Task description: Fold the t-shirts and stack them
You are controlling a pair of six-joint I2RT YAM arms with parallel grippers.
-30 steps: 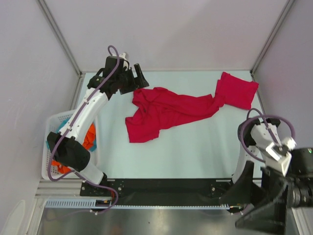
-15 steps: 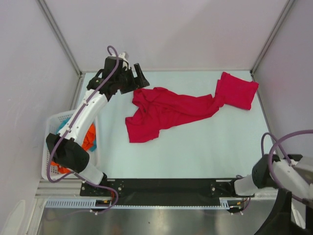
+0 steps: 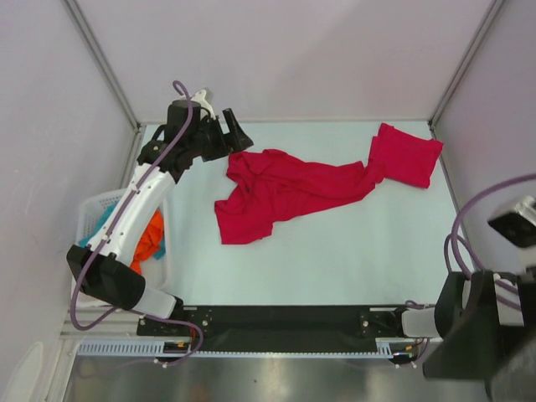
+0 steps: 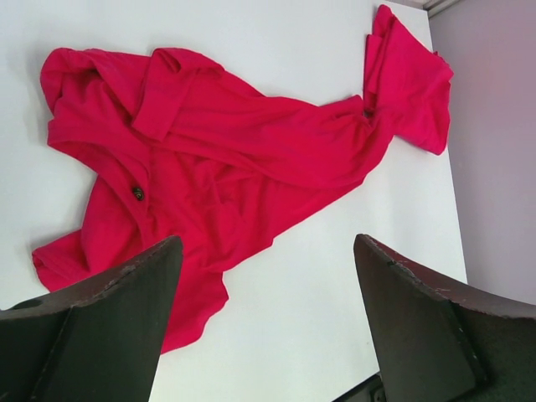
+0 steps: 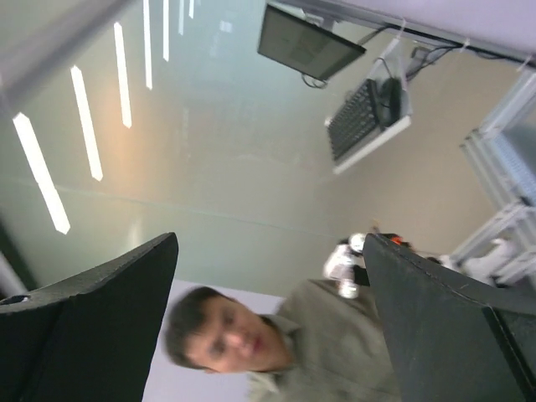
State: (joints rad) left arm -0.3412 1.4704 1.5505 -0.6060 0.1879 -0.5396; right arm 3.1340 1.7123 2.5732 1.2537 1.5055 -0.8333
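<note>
One red t-shirt is on the counter (image 3: 335, 251) right now, and it isn't folded neat. The crumpled t-shirt (image 3: 285, 188) sprawls from the middle toward the far left, all bunched and twisted. Its other end sits in the far right corner, loosely doubled over.

My left fingers (image 3: 232, 134) hover at the far left of the counter, just beside the crumpled t-shirt's far edge. They're spread wide with nothing between them. From my left wrist I'm looking past both tips at the whole red mess.

My right fingers (image 5: 270, 247) are wide apart too and hold nothing. That arm is off past the right edge of the counter with the wrist aimed level, out at the room. All I get there is a person (image 5: 243, 343), a monitor (image 5: 306, 42) and a keyboard (image 5: 360, 121).

Left of the counter there's a white basket (image 3: 90, 209) with orange cloth (image 3: 151, 239) in it.
</note>
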